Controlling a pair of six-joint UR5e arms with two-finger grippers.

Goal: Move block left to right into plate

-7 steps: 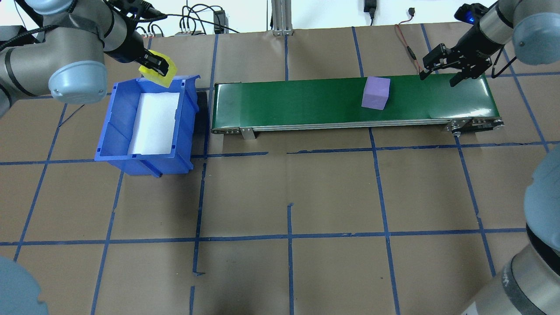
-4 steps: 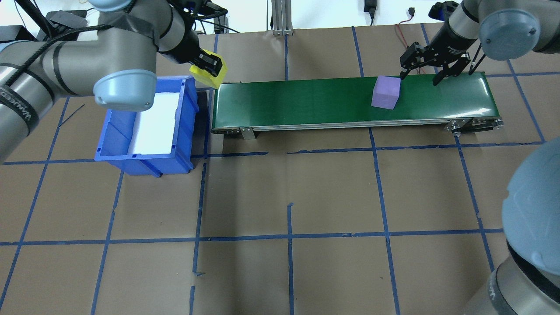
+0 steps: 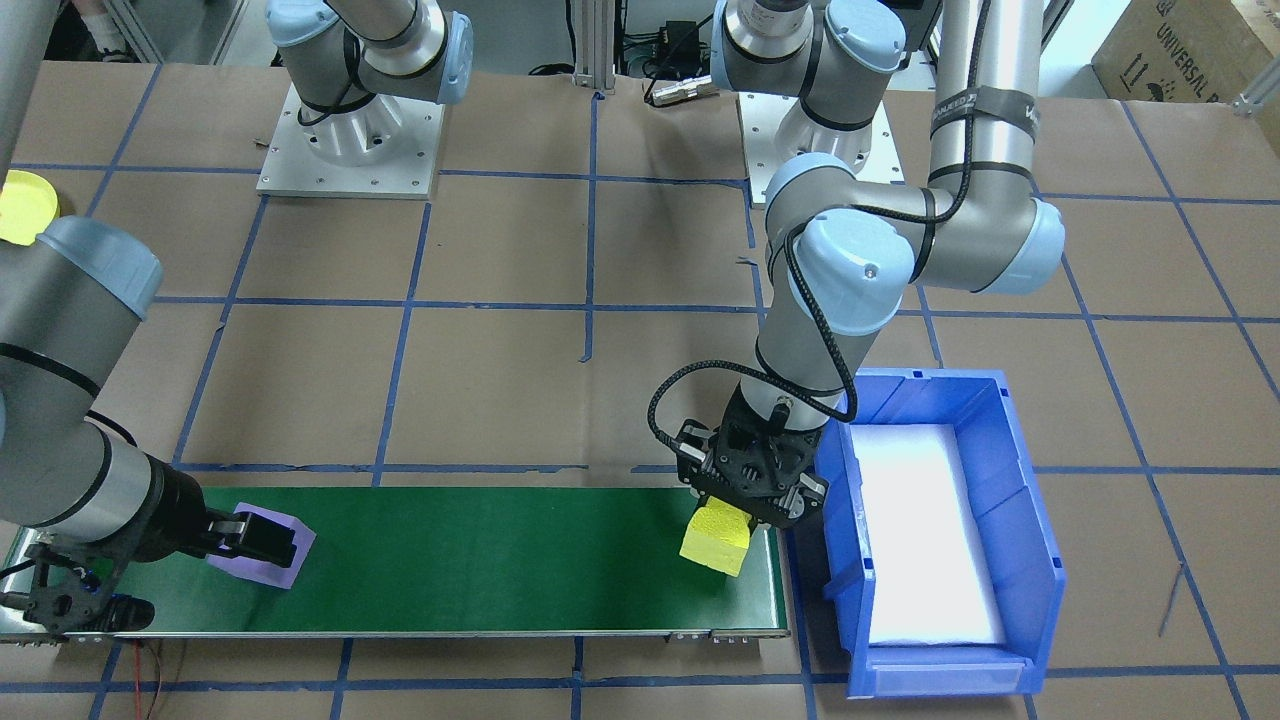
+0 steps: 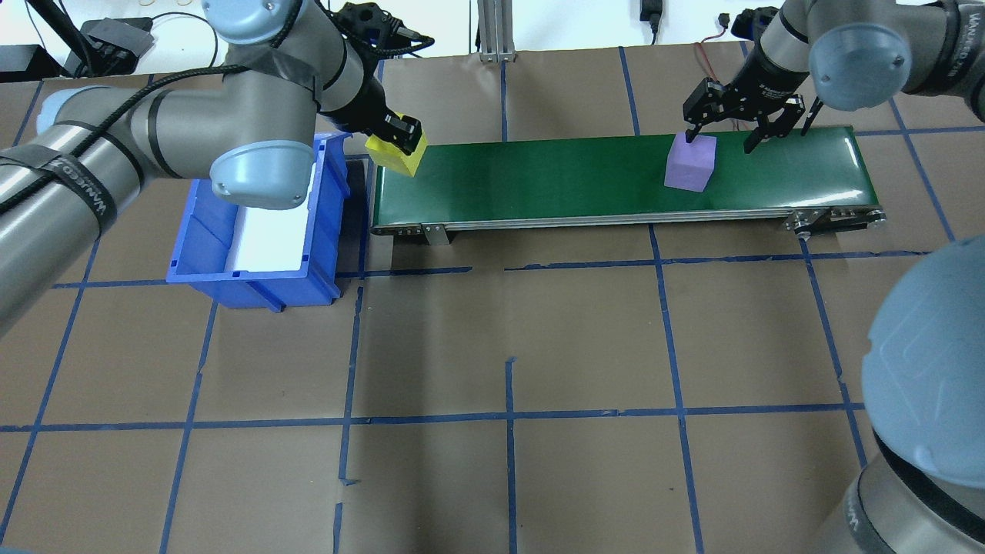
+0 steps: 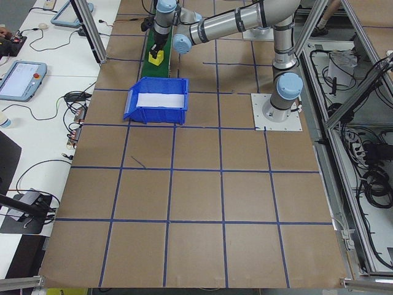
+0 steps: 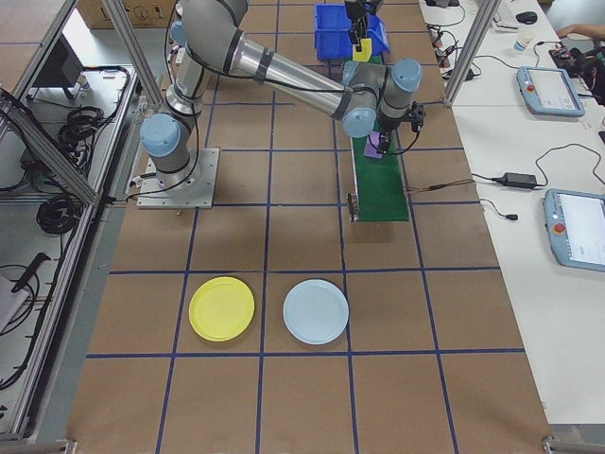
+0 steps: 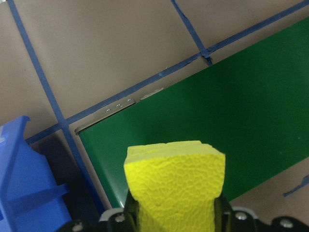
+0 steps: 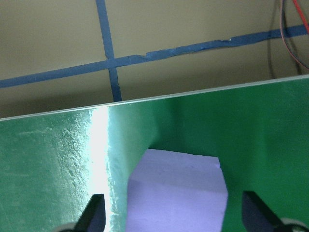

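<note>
Looking across the table, we see the green conveyor belt [image 4: 616,177] bridging the two arms, there to ferry blocks from our left side to our right. The blue bin [image 4: 254,223] sits just beside its left end. Well away on the right, the yellow plate [image 6: 221,308] waits near a pale blue plate [image 6: 316,311], nothing on it. Our left gripper [image 4: 402,138] is clamped on the yellow block [image 4: 396,156], holding it low over the belt's left end, ready, we judge, to set it down. Our right gripper [image 4: 719,131] spreads its fingers wide, straddling the purple block [image 4: 690,161] resting on the belt, lined up for a grasp.
</note>
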